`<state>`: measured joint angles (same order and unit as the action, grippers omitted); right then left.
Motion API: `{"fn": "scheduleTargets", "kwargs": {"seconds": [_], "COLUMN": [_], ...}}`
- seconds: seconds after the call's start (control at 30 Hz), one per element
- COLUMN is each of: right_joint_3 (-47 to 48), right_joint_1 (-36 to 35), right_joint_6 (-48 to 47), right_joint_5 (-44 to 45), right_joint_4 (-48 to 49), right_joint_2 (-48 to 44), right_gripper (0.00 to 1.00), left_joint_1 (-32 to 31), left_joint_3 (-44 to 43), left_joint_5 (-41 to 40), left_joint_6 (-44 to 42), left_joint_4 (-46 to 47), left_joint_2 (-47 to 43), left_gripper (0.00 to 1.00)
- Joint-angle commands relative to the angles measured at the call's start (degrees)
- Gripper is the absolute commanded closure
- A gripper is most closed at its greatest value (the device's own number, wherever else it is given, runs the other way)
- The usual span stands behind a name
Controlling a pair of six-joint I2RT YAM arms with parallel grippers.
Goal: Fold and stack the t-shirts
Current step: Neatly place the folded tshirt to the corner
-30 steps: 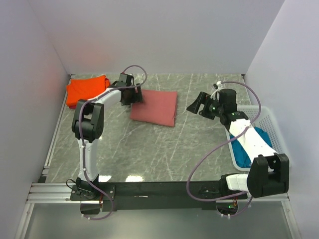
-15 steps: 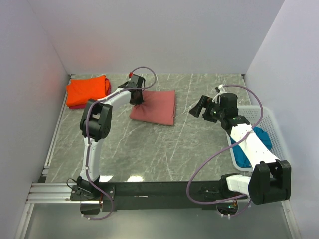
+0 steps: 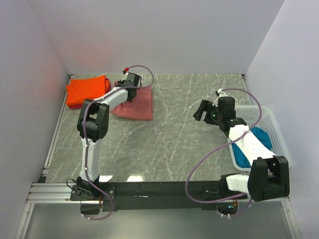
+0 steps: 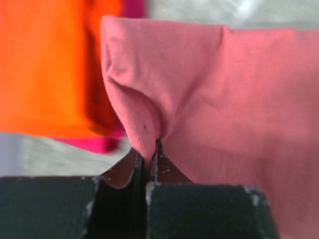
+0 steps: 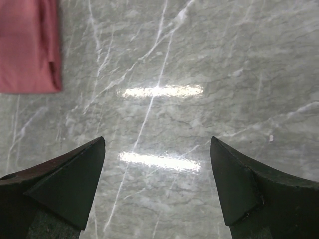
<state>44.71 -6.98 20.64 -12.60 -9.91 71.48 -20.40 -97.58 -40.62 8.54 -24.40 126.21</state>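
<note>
Grey marble table (image 3: pixel 169 144) stretches open between the two arms. At the far left, the left gripper (image 4: pixel 149 167) is pressed together on a raised fold at the edge of the folded brick-red shirt (image 3: pixel 137 105). This shirt lies just beside the orange shirt (image 3: pixel 85 90), which is stacked on a pink-red shirt (image 4: pixel 97 144) by the left wall. The right gripper (image 5: pixel 157 144) hangs spread over open marble, near the white basket (image 3: pixel 271 119) holding the teal shirt (image 3: pixel 259 139) at the right edge.

Folded shirt (image 3: pixel 135 105) lies just right of the shirt stack (image 3: pixel 85 90); basket (image 3: pixel 273 126) (another shirt (image 3: pixel 261 139) inside) far right.
</note>
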Motion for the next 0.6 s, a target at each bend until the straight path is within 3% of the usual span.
{"fn": "scheduleTargets", "kwargs": {"seconds": [0.0,0.27,0.57], "right_joint_3": [-0.2,-0.5,0.3], "right_joint_1": [-0.2,-0.1,-0.1], "right_joint_6": [-1.9,-2.2,-2.1], "right_joint_5": [4.0,6.7,6.5], "right_joint_4": [2.4,2.3,2.5], "right_joint_2": [-2.4,-2.8,-0.7], "right_gripper": [0.08,0.08,0.08], "left_joint_1": [2.0,7.0,7.9], "left_joint_3": [-0.2,-1.8,-5.4], "left_joint_5": [-10.1,-11.8,-12.2], "left_joint_6": [-11.9,-20.6,-25.5], "left_joint_4": [7.2,12.3,15.8], "left_joint_2": [-5.5,-7.5,-8.6], "left_gripper": [0.99,1.00,1.00]}}
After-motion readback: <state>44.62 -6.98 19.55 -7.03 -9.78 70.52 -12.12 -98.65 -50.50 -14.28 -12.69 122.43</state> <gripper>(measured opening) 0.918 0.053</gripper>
